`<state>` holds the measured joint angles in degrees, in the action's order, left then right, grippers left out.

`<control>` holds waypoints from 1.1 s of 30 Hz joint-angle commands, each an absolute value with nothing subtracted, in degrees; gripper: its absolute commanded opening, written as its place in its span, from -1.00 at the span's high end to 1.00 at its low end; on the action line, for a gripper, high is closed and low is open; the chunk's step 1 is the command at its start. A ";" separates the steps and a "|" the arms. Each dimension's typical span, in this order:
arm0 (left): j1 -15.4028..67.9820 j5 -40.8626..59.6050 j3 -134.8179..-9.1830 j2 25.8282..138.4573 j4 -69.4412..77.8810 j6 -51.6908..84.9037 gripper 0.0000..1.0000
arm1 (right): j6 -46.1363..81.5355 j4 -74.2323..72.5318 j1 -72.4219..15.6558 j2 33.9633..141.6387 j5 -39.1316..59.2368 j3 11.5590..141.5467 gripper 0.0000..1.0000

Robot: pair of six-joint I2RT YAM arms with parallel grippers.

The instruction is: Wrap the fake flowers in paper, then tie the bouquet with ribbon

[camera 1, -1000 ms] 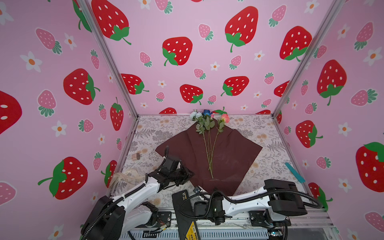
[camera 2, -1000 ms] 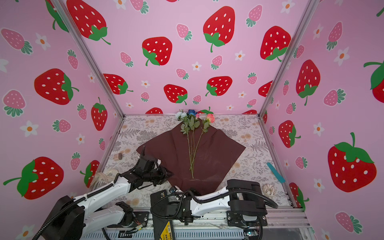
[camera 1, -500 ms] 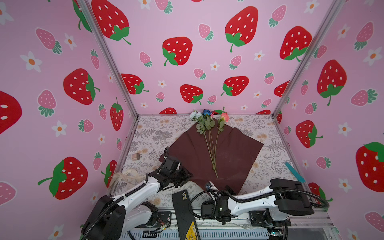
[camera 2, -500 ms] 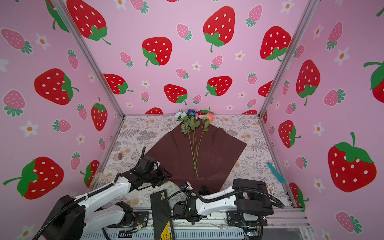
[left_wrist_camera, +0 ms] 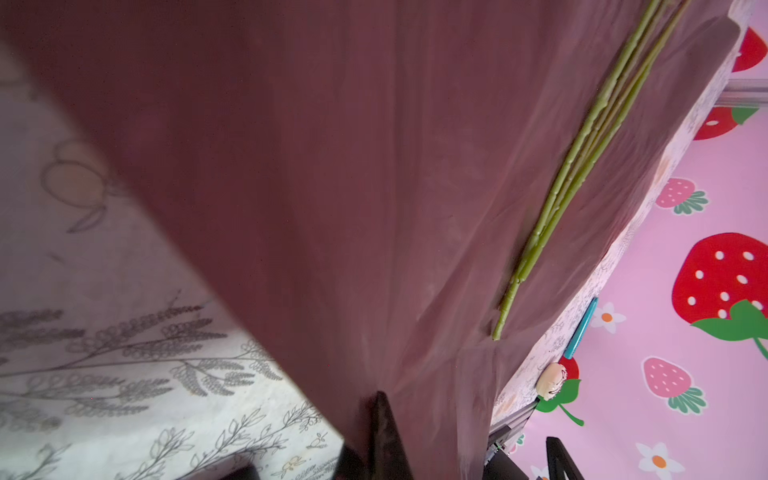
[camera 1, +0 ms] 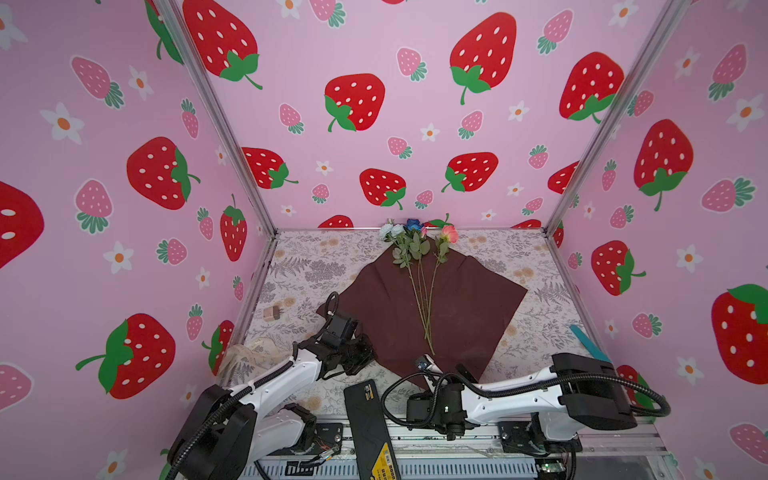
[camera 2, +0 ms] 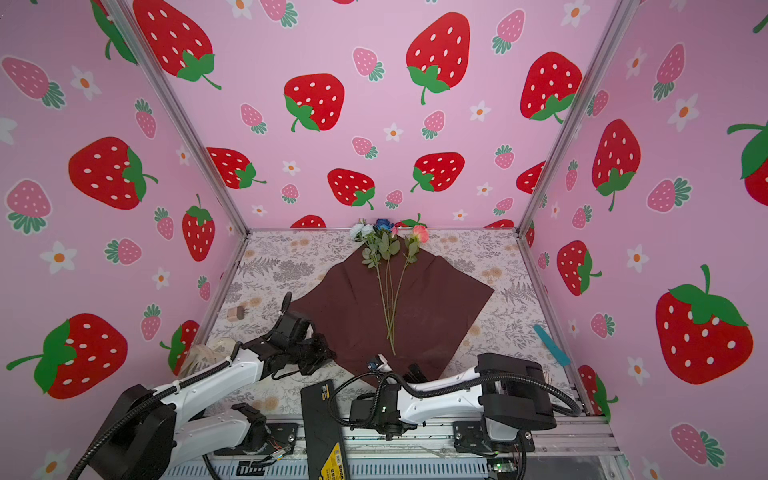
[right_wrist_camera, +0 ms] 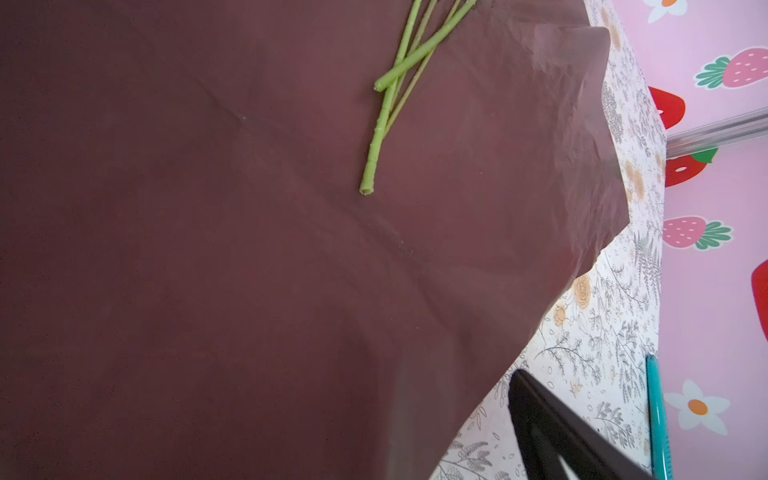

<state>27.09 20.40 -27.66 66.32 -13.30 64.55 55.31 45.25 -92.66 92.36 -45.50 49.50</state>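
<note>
The bouquet of fake flowers lies in the middle of the table in both top views. Its green stems (camera 1: pixel 420 291) rest on a flat sheet of dark red wrapping paper (camera 1: pixel 469 307), with the blooms (camera 1: pixel 415 230) toward the back wall. My left gripper (camera 1: pixel 360 353) sits at the paper's near left edge, shut on a pinched fold of it. In the left wrist view the paper (left_wrist_camera: pixel 332 187) bunches round the dark fingertip (left_wrist_camera: pixel 386 432). My right gripper (camera 1: pixel 444 368) stands open at the paper's near corner. Only one of its fingers (right_wrist_camera: pixel 552 428) shows, beside the paper's edge (right_wrist_camera: pixel 457 374); the paper hides the other.
A cream ribbon (camera 1: pixel 253 353) lies heaped by the left wall, with a small brown block (camera 1: pixel 271 312) beyond it. A teal tool (camera 1: pixel 590 343) lies along the right wall. A black device with a yellow label (camera 1: pixel 370 424) sits between the arm bases.
My left gripper has closed on the paper's edge. My right gripper has opened fully and its arm has drawn a little to the right. The flowers have barely moved.
</note>
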 commanded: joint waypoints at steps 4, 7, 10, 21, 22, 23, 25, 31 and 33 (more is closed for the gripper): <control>26.72 18.90 -29.21 65.79 -17.05 64.54 1.00 | 56.51 48.44 -89.63 88.88 -48.19 48.95 -0.99; 26.72 18.63 -28.51 65.57 -16.81 65.28 1.00 | 54.58 47.68 -87.72 87.11 -48.67 48.66 -0.99; 26.69 18.61 -28.56 65.74 -16.87 65.56 1.00 | 51.47 44.59 -85.12 85.53 -48.00 47.64 -0.99; 26.47 18.42 -29.97 64.79 -18.90 64.54 0.79 | 44.21 42.01 -81.21 81.89 -46.08 49.67 -0.99; 26.46 18.59 -30.14 64.53 -19.05 64.28 0.71 | 44.14 42.33 -81.21 82.04 -45.82 50.06 -0.99; 26.51 18.53 -30.36 64.12 -19.36 64.04 0.61 | 44.16 42.85 -81.12 82.26 -45.78 50.54 -0.99; 26.49 18.21 -30.50 62.78 -20.00 63.80 0.32 | 43.69 43.10 -80.99 83.46 -45.86 51.32 -0.99; 26.36 15.74 -31.70 57.65 -24.73 62.27 -0.35 | 39.63 38.48 -77.25 87.39 -44.57 52.12 -0.99; 26.28 14.03 -32.27 55.90 -26.93 61.22 -0.49 | 37.00 35.99 -75.87 87.78 -43.37 52.42 -0.99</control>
